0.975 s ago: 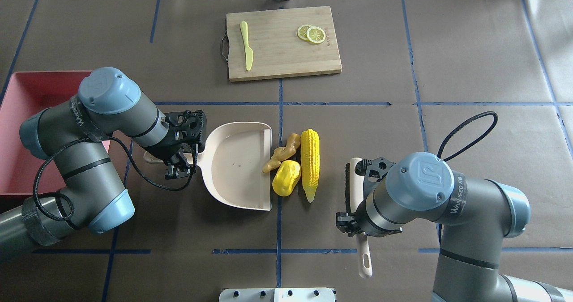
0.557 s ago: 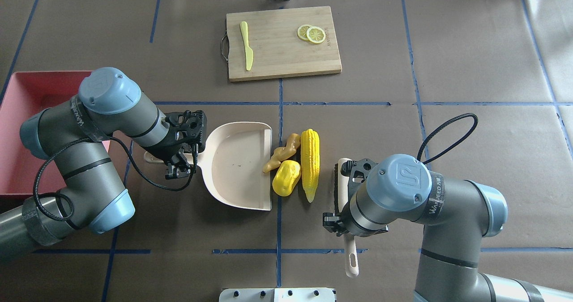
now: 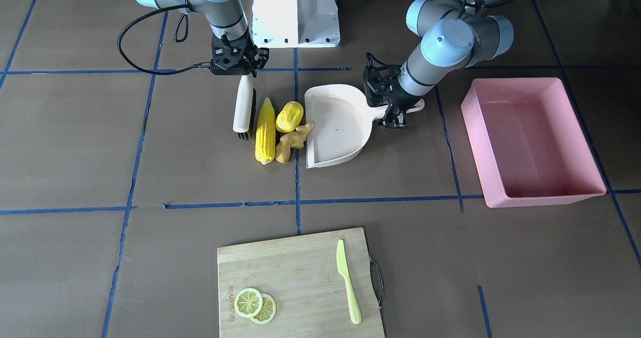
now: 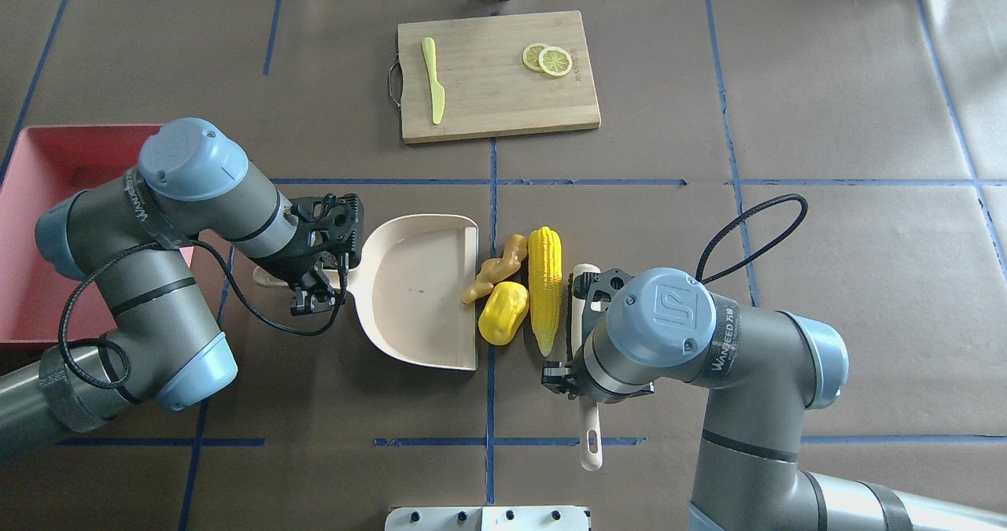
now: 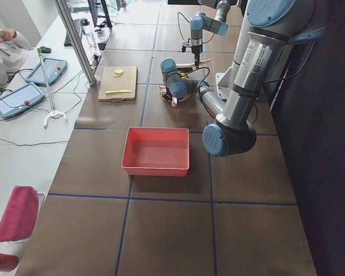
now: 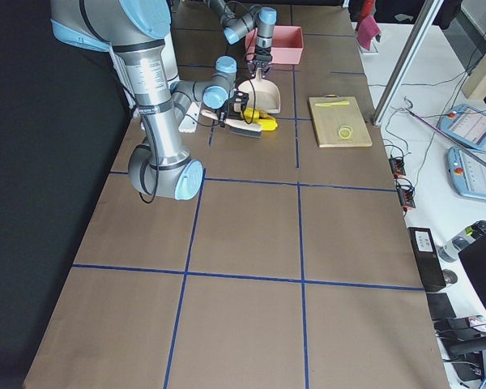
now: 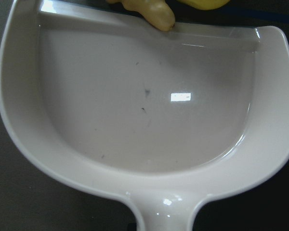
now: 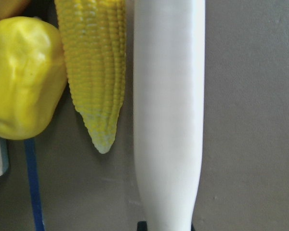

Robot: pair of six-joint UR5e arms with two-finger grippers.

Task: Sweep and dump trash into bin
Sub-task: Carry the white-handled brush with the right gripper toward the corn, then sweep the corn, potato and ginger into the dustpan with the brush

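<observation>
A yellow corn cob [image 4: 545,289], a rounded yellow fruit [image 4: 503,312] and a tan ginger root [image 4: 494,269] lie at the open edge of the cream dustpan [image 4: 417,299]. The ginger's tip touches the pan's lip [image 7: 149,9]. My left gripper [image 4: 313,282] is shut on the dustpan's handle. My right gripper [image 3: 244,73] is shut on a white brush [image 4: 580,295], which lies parallel to the corn [image 8: 94,72] and close beside it, on the side away from the pan. The pink bin [image 4: 47,161] stands at the far left, partly hidden by my left arm.
A wooden cutting board [image 4: 497,98] at the table's far side carries a light-green knife [image 4: 433,79] and lemon slices [image 4: 547,59]. The robot's white base [image 3: 295,10] is on the near side of the dustpan. Blue tape lines cross the brown table.
My right arm has moved left with the brush, from well clear of the corn to right beside it. The left arm, dustpan and toy foods have not moved.
</observation>
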